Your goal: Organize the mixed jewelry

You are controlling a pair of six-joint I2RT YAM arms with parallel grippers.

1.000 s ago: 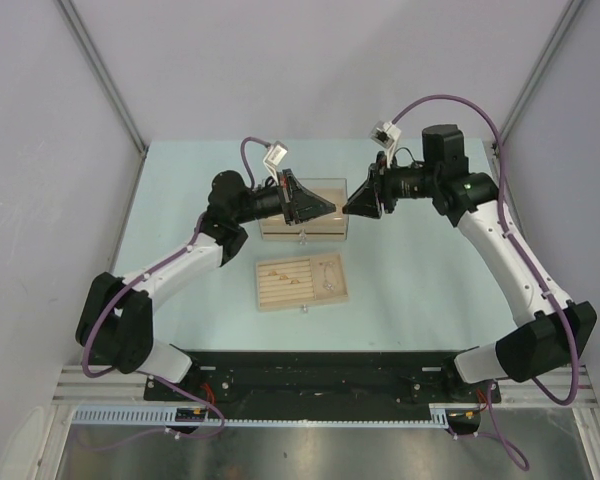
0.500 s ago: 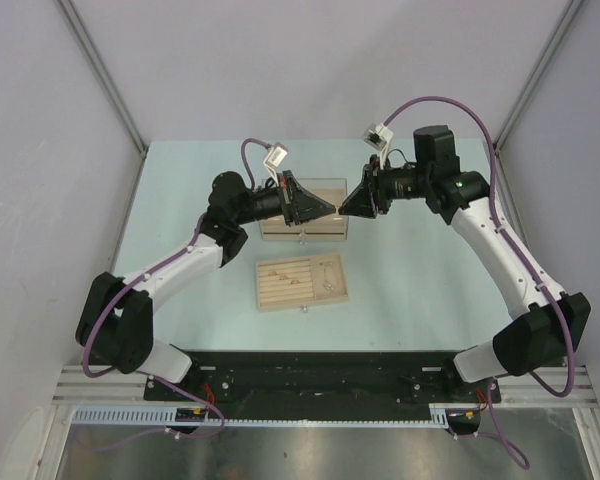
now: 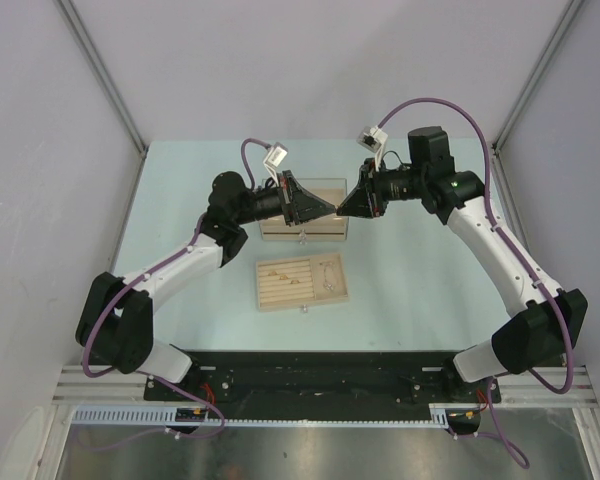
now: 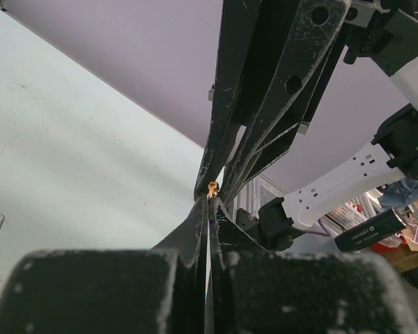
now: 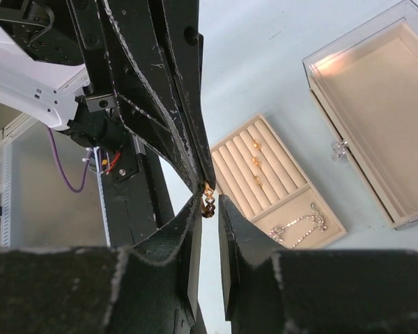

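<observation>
My left gripper (image 3: 332, 207) and right gripper (image 3: 346, 207) meet tip to tip in the air above a clear box (image 3: 303, 228). The left gripper (image 4: 210, 200) is shut on a small gold earring-like piece (image 4: 212, 187) at its very tips. In the right wrist view the same piece (image 5: 209, 200) hangs between my right gripper's (image 5: 210, 209) parted fingers, close to the left one. The beige slotted tray (image 3: 280, 298) lies below, with gold rings (image 5: 256, 163) in its slots and a silvery chain (image 5: 299, 226) in its end compartment.
The clear box with beige lining (image 5: 376, 104) stands open-topped behind the tray, a small latch on its front. The pale table (image 3: 420, 270) stretches on both sides. The black base rail (image 3: 320, 375) runs along the near edge.
The right arm has moved left toward the left gripper, so its fingertips now stand around the gold piece. The left arm has stayed still.
</observation>
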